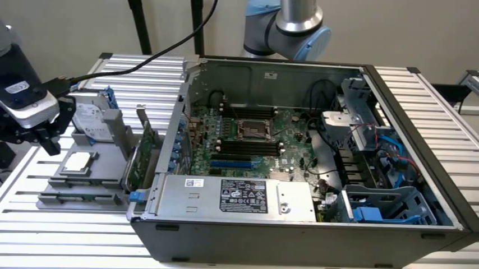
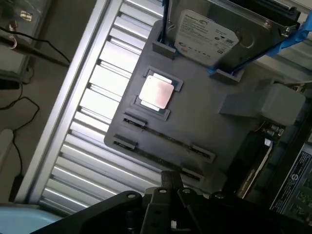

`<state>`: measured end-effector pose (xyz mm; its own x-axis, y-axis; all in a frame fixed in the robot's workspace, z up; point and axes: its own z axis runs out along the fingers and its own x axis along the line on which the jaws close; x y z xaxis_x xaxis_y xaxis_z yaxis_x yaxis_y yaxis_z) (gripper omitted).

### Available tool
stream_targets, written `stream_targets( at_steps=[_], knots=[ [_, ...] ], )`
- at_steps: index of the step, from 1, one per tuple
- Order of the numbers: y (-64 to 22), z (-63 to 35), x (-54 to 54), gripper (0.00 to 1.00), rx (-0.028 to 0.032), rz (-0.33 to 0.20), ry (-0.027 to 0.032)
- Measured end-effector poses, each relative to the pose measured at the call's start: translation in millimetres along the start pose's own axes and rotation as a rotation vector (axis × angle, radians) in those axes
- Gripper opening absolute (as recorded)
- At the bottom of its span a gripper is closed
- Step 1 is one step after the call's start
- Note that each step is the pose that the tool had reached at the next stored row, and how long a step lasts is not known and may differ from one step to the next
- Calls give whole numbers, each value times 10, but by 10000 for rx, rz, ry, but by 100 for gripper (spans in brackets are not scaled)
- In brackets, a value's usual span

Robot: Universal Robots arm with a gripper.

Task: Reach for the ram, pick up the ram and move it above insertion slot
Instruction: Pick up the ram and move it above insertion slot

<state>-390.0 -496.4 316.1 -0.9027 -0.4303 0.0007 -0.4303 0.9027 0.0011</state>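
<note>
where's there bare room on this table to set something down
Bare: the slatted aluminium table on the camera side of the grey fixture tray, and the strip along the exterior view's right of the open computer case. Crowded: the tray carries a silver hard drive and a square metal processor chip; the case is packed with boards and cables.

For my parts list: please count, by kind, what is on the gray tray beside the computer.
Hard drive: 1
Processor: 1
Expansion card: 1
Long ram holders: 2
Total: 5
</note>
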Motion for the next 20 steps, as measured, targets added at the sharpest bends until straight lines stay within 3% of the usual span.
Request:
stream_targets(
  at_steps=[20],
  knots=[
    [0,89,0,11,2,-3624,4]
  ],
)
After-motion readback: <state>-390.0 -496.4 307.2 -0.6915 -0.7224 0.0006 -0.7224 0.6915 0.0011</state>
